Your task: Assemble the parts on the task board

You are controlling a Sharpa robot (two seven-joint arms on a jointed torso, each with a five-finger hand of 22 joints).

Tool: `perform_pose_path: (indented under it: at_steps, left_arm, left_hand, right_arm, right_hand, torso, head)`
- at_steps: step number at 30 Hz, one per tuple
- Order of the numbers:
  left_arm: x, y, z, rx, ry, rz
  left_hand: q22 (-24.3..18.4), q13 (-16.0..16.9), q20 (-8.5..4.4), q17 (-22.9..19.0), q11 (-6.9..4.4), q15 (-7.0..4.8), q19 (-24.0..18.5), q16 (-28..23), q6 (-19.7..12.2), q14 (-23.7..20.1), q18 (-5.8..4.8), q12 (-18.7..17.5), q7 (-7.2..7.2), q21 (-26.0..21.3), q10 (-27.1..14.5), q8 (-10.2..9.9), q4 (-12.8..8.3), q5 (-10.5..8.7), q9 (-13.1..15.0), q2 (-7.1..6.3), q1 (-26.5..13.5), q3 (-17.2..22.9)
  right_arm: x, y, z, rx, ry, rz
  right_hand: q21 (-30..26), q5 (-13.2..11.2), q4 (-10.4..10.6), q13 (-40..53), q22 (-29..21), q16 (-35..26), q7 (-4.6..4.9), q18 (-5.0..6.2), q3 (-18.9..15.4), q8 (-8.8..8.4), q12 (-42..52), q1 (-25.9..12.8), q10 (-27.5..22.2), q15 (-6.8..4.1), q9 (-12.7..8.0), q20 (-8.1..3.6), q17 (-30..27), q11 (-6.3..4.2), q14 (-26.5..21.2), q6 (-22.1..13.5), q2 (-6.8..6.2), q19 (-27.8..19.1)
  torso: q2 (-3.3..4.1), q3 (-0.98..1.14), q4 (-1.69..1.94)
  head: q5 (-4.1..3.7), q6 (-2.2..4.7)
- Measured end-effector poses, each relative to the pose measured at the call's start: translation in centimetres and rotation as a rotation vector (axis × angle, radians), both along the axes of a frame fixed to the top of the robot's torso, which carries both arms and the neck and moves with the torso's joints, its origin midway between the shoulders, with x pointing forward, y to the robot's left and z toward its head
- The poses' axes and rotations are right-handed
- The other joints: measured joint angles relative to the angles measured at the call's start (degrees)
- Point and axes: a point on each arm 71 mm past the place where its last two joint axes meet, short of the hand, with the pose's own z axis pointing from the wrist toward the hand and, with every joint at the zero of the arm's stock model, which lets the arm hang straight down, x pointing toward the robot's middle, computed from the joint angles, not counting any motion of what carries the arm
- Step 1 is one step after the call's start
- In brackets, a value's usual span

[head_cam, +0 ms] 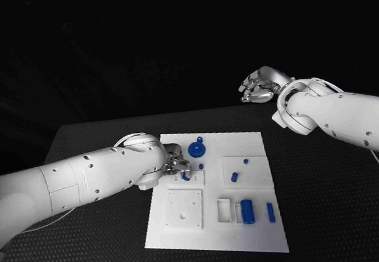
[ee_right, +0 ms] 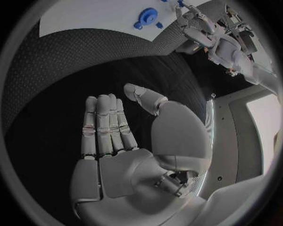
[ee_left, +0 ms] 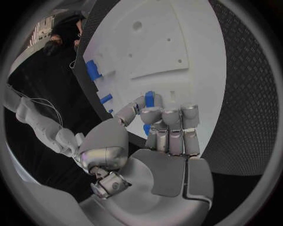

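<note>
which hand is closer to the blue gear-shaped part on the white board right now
Left. The left hand is over the task board, just beside the blue gear-shaped part, pinching a small blue part. The right hand is raised, open, off the board beyond its far right corner.

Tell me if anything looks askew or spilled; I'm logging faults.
Nothing stands out. The blue parts lie on the task board, none spilled onto the table. The left hand pinches one part; the right hand is raised, holding nothing.

Black textured table (head_cam: pixel 92 244) bearing the white task board (head_cam: pixel 257 232) at its middle, board lying flat and slightly askew, dark surface showing on both sides and along the near edge.
</note>
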Motion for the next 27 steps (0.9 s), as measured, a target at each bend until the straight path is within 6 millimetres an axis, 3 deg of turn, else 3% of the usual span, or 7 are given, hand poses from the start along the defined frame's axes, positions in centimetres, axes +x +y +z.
perform_pose_path:
  at_steps: [27]
  left_arm:
    - [0.06,0.07,-0.01,0.013,-0.007,-0.007]
  left_hand:
    - [0.04,-0.06,0.00,-0.01,0.00,0.01,0.00,0.00,0.00,0.00,0.00,0.00,0.00,0.00,0.00,0.45,0.12,-0.23,-0.08,0.24,-0.24,-0.11]
  right_arm:
    - [-0.03,0.22,-0.11,0.001,0.005,0.005]
  right_hand:
    - [0.00,0.48,-0.16,-0.21,0.00,0.22,0.17,0.00,-0.16,0.00,0.00,-0.23,-0.23,-0.13,-0.05,0.21,-0.18,-0.02,-0.21,-0.20,0.22,-0.21]
  torso:
    - [0.00,-0.03,0.04]
  head:
    - [-0.09,0.02]
